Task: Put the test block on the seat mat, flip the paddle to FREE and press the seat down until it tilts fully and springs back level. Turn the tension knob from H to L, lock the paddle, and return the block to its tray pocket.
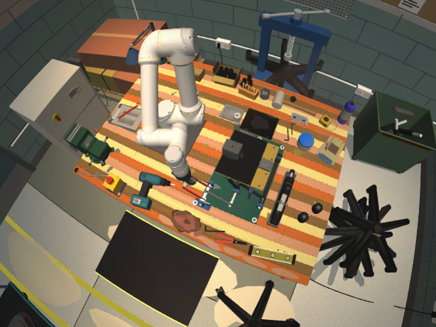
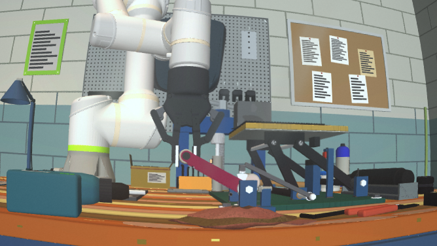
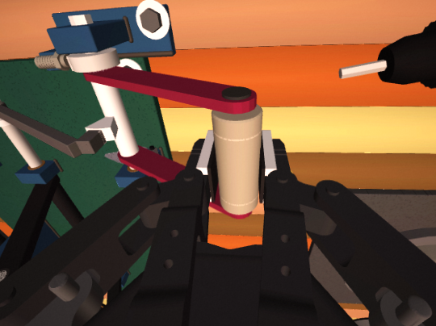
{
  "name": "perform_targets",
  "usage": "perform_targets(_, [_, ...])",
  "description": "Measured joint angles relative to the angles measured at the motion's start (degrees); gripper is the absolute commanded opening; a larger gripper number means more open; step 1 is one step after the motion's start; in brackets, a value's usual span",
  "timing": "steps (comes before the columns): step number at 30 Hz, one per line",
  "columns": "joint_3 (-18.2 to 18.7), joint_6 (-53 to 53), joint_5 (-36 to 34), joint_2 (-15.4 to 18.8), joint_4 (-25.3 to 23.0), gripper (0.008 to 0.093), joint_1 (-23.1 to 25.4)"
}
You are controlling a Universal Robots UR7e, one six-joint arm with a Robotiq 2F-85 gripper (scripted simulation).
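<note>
On the green base plate at the middle of the bench stands the seat rig, with the grey test block (image 1: pixel 232 148) (image 2: pixel 252 113) resting on the black seat mat (image 1: pixel 241 156) and the seat level. The red paddle (image 1: pixel 197 185) (image 2: pixel 209 170) (image 3: pixel 169 86) slopes up from its blue pivot bracket (image 2: pixel 247 191) (image 3: pixel 115 30) at the rig's front-left corner. My gripper (image 1: pixel 187 181) (image 2: pixel 186 153) (image 3: pixel 236 161) has its two finger pads closed on either side of the paddle's cream cylindrical grip (image 3: pixel 237 159). The tension knob is hidden from me.
A teal drill (image 1: pixel 147 188) (image 2: pixel 49 193) lies just left of the gripper, its bit (image 3: pixel 361 68) pointing toward it. A brown rag (image 1: pixel 185 221) (image 2: pixel 235 216) and red pliers (image 1: pixel 227 239) lie at the front edge. A black tray (image 1: pixel 259 122) sits behind the rig.
</note>
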Motion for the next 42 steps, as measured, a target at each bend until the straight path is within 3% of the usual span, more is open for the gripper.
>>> perform_targets(10, [0.00,0.00,0.00,0.00,0.00,0.0080,0.00])
perform_targets(30, [-0.01,0.00,-0.01,-0.01,0.00,0.0480,0.00])
perform_targets(42, [-0.01,0.00,-0.01,-0.02,0.02,0.0480,0.00])
